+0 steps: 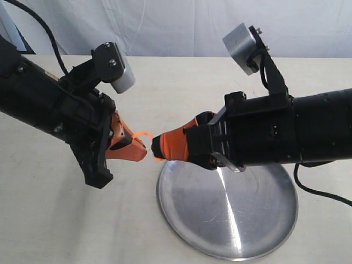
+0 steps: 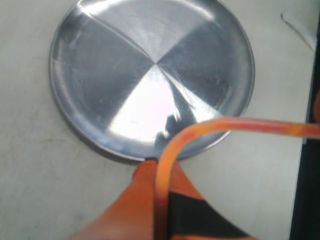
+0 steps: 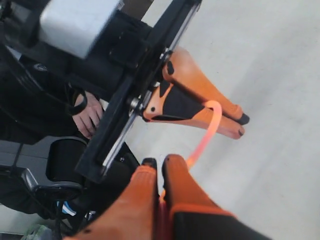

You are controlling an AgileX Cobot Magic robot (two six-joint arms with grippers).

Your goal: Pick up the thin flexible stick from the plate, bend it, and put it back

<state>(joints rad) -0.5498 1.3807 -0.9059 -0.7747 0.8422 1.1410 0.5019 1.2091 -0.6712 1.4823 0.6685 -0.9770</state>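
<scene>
The thin flexible stick (image 1: 144, 135) hangs in the air between my two grippers, bent into a tight arc above the table, left of the plate (image 1: 258, 220). My left gripper (image 1: 144, 154) is shut on one end of it, and in the left wrist view the stick (image 2: 200, 131) curves out from between the fingers over the plate's (image 2: 90, 60) rim. My right gripper (image 1: 155, 147) is shut on the other end. In the right wrist view the stick (image 3: 206, 137) loops from my right gripper (image 3: 159, 162) across to the left gripper's fingers (image 3: 220, 125).
The shiny plate carries nothing and lies on a pale tabletop (image 1: 49, 220). Both arms' black bodies crowd the middle of the exterior view. A white backdrop (image 1: 176, 25) closes the far side.
</scene>
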